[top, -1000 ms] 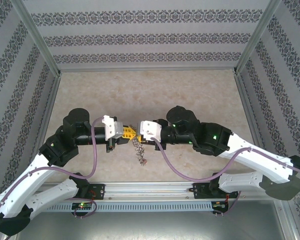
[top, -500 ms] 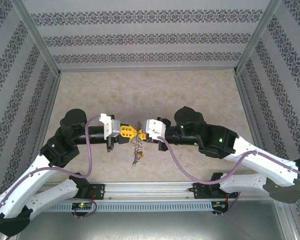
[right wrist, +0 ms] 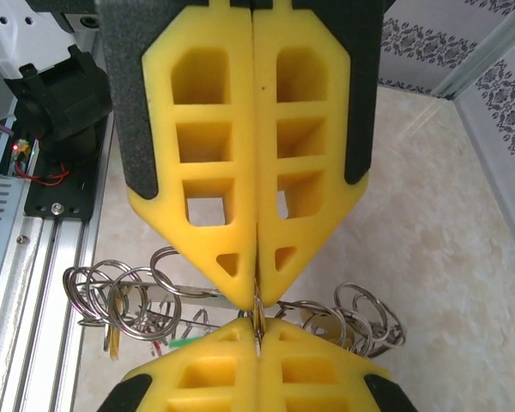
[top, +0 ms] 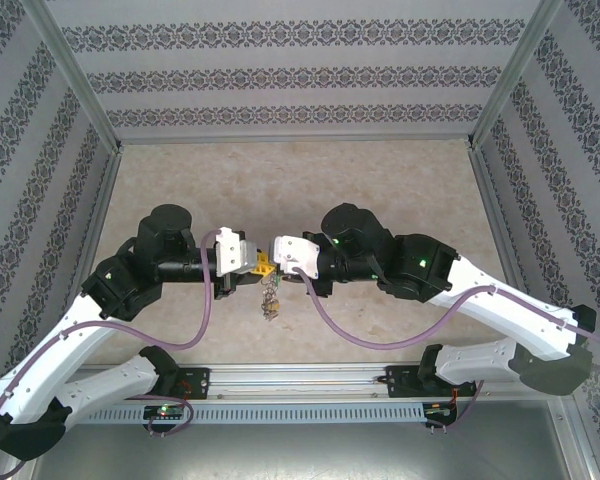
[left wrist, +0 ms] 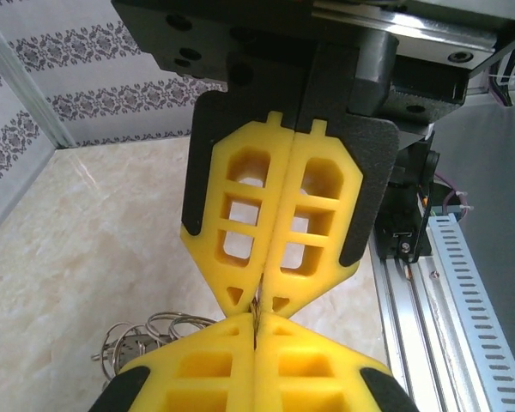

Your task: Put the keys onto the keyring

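Patterned walls box in a pale marbled counter (top: pixel 280 190). From above, I see the left tool (top: pixel 261 266) and right tool (top: pixel 279 262) meeting tip to tip. The ring (top: pixel 272 298) and its bunch dangle right beneath that meeting point, equally near both.

On the left wrist view, both tools have their fingers pressed together. A sliver of metal sits in the seam where the tips meet, and I judge it to be the ring's wire.

On the right wrist view, the loops spread crosswise under the tips, from rail side to wall side. The keys (right wrist: pixel 182 342) hang low among them, one of them green.
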Controlling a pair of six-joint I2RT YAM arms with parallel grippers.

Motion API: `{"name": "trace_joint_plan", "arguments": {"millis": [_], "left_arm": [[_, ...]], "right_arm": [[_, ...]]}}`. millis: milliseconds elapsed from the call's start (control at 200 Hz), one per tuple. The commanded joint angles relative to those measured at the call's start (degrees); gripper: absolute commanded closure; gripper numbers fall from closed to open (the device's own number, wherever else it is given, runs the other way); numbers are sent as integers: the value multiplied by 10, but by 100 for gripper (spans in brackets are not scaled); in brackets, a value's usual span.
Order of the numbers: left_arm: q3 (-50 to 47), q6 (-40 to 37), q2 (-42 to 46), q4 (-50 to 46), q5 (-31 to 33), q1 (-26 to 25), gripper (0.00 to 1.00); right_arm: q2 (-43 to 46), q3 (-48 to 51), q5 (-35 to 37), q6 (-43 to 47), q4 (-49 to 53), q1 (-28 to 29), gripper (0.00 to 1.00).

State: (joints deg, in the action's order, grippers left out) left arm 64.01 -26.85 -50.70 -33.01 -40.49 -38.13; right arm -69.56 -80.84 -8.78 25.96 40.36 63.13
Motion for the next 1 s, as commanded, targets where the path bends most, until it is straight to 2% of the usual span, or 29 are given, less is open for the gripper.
{"name": "trace_joint_plan", "arguments": {"millis": [0, 150, 215, 295, 465, 605, 709, 879, 994], "left_arm": [[5, -8, 4, -1, 2, 3, 100], [-24, 46, 34, 80, -11, 6, 100], [-36, 78, 45, 126, -27, 8, 100], [-56, 118, 55, 191, -44, 10, 100], [-79, 168, 63, 273, -70, 11, 100], [-90, 190, 69, 306, -82, 14, 100], [-96, 199, 71, 318, -88, 15, 100], [-92, 199, 76, 313, -93, 17, 100], [-92, 197, 77, 312, -95, 17, 100]], "right_arm": [[7, -21, -14, 11, -5, 5, 100], [31, 9, -18, -11, -34, 6, 100], [47, 34, -23, -26, -56, 4, 89], [63, 62, -36, -41, -85, 3, 80], [89, 91, -66, -56, -124, -2, 76], [102, 101, -76, -62, -148, -8, 76], [106, 100, -49, -66, -154, -11, 75], [128, 105, -46, -75, -161, -16, 67], [137, 109, -65, -85, -173, -20, 66]]}}
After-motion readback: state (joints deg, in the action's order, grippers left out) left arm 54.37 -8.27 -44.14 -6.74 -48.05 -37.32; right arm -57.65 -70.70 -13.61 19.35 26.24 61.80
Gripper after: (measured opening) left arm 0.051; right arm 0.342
